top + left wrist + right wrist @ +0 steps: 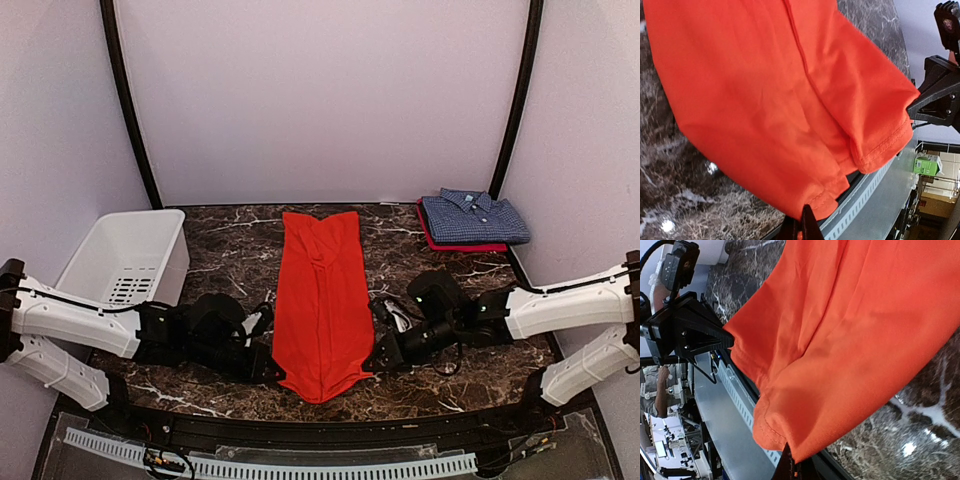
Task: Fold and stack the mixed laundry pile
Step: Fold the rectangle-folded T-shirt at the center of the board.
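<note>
The orange-red shirt [320,300] is plain; the collared shirt [475,218] has small blue-and-white checks, red cloth [460,246] beneath. The basket [130,250] is white, the worktop [230,250] dark brown marble veined white.

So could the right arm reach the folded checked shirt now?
Probably not yet: the right gripper is shut on the orange shirt's near corner. Released, only bare table lies between it and the checked shirt.

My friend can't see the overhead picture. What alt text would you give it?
A long orange-red shirt lies folded lengthwise on a dark marble table, with the left gripper and right gripper pinching its near corners. A folded checked shirt sits far right, a white basket far left.
</note>
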You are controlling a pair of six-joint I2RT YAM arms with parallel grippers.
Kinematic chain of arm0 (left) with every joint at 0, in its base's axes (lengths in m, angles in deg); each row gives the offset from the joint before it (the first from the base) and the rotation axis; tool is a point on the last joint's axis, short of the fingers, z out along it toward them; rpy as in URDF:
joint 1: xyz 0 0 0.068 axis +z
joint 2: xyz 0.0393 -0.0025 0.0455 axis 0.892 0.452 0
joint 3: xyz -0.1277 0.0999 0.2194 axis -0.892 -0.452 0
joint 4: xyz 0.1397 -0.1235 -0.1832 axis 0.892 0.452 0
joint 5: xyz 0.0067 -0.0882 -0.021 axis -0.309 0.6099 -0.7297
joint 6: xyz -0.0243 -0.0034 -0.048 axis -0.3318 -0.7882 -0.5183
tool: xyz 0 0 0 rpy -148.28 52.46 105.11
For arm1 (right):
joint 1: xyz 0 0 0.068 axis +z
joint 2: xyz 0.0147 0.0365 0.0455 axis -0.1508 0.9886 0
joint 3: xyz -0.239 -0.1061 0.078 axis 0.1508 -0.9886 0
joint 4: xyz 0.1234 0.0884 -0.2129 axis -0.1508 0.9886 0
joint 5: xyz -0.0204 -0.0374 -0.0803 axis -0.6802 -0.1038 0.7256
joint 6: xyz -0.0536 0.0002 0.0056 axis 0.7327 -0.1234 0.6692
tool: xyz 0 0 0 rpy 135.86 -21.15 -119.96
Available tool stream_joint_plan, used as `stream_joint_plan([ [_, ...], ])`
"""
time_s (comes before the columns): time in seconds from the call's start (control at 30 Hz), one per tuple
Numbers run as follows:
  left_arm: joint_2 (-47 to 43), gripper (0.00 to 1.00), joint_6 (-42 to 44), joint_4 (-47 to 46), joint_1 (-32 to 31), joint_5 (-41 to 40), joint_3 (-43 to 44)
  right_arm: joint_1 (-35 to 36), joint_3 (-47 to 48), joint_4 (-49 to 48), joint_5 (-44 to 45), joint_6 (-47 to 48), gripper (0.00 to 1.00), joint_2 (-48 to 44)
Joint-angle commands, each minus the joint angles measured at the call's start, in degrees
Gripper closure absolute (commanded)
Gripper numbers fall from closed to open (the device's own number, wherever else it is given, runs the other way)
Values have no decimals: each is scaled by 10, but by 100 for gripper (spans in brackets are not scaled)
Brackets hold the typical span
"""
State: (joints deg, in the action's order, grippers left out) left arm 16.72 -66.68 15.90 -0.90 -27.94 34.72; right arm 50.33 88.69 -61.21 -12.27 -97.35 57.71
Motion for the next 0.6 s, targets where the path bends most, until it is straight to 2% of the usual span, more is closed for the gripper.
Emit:
stream_joint_plan([
  [0.0,13,100,52,20,40,-16,52,-52,35,26,23,64,100,18],
  [0.37,111,100,148,-32,152,-11,136,-162,169,32,13,193,100,124],
  [0.57,196,100,203,-40,215,-19,236,-217,267,28,3,246,100,223],
])
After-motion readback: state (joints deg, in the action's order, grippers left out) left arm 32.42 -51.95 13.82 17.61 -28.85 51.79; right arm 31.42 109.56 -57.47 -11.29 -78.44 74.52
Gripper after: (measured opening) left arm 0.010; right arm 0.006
